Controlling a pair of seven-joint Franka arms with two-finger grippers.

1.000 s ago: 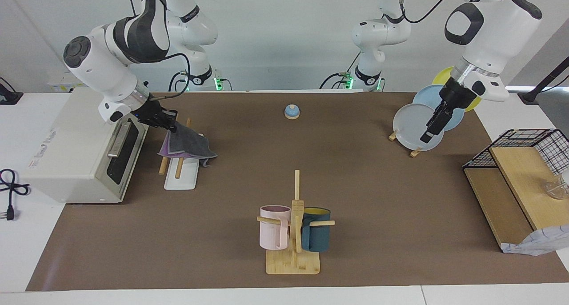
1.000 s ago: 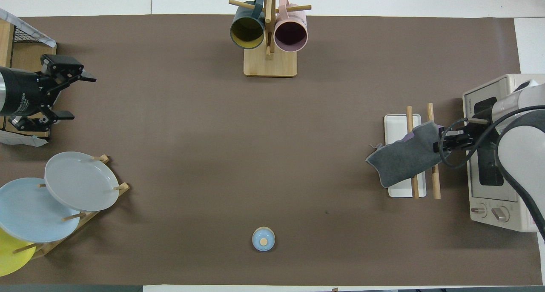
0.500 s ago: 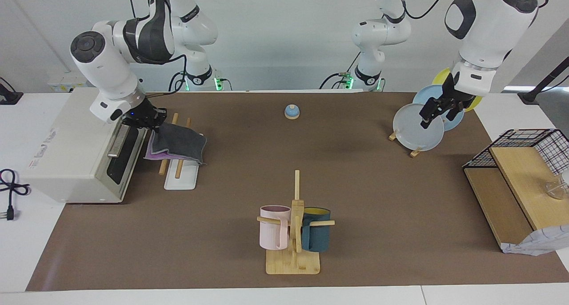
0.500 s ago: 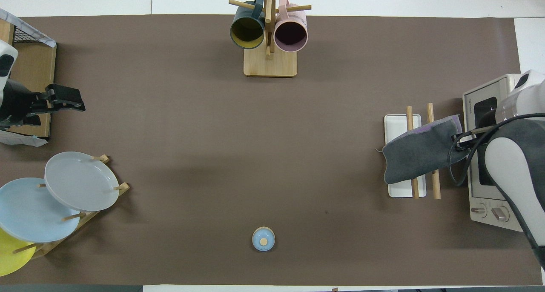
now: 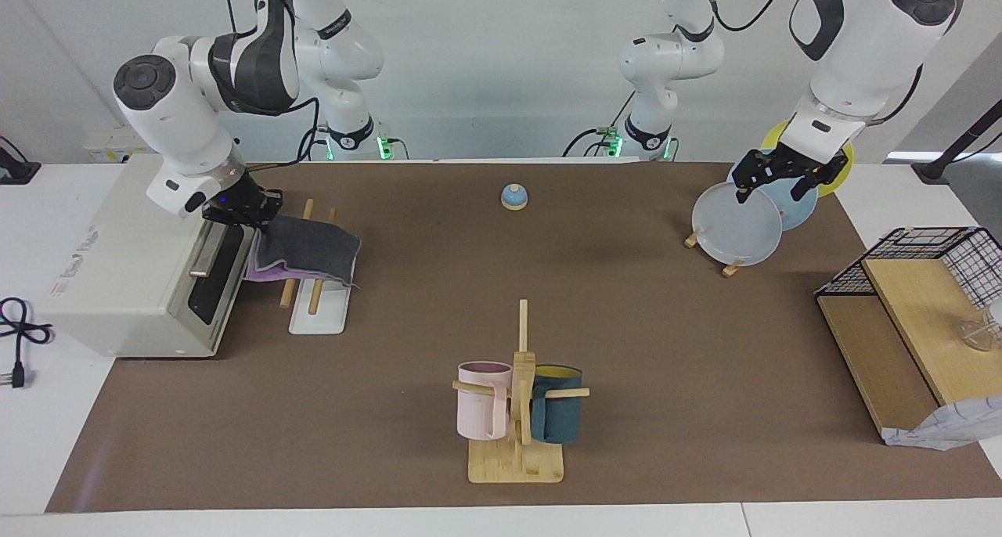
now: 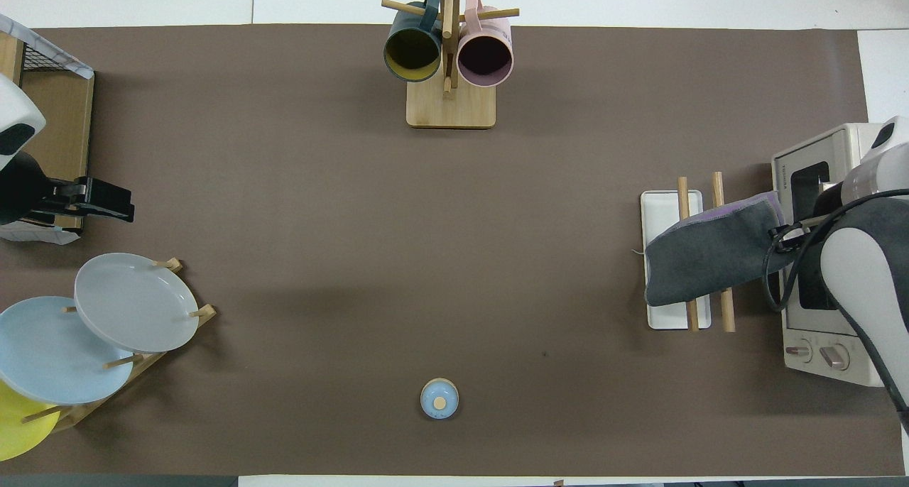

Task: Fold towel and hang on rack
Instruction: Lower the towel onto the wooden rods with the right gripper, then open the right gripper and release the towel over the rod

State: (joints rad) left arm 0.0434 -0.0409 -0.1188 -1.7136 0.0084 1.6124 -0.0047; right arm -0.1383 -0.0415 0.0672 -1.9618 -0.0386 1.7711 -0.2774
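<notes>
A: Your right gripper (image 5: 249,214) is pinching the folded towel's (image 5: 307,249) edge, at the 3 o'clock end of the desk (image 5: 626,326); it's draped over the rack (image 6: 687,260) rails.

B: It's soft and floppy, so keep hold of that folded edge. The left gripper (image 5: 785,178), spread open, waits over the plates (image 5: 740,224).

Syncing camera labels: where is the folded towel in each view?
Facing view: towel lies across the rack, beside the toaster oven, at that picture's left.
Overhead view: towel at that picture's right, on the rack.
Shared landmark: toaster oven.
</notes>
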